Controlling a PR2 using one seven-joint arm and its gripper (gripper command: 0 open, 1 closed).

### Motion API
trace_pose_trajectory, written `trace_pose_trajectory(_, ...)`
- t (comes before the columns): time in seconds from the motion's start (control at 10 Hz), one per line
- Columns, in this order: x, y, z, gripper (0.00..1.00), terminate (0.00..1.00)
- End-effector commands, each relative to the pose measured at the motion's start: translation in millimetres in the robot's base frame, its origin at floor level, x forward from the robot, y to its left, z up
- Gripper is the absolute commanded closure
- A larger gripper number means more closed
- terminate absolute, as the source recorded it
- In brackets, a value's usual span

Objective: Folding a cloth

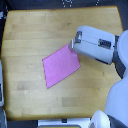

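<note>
One cloth [61, 65] lies flat near the middle of the desk [30, 30], nothing else around it. The gripper [73, 44] touches its far corner; its opening is too blurred to tell.

Even, bright light falls on the desk [30, 35] with only faint shadows, and the whole small picture is soft and blurry.

1. Wooden tabletop [30, 45], light brown, plank grain running left to right, fills most of the exterior view.
2. Rounded corners visible at top left and top right.
3. Dark floor [30, 5] strip beyond the top edge, too blurred for detail.
4. Lighting even, soft, no hard shadows on the wood.
</note>
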Motion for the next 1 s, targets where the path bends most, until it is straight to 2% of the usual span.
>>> trace_pose_trajectory(0.0,-0.7,3.4,1.2,1.00,0.00)
trace_pose_trajectory(0.9,-1.4,1.7,7.3,1.00,0.00)
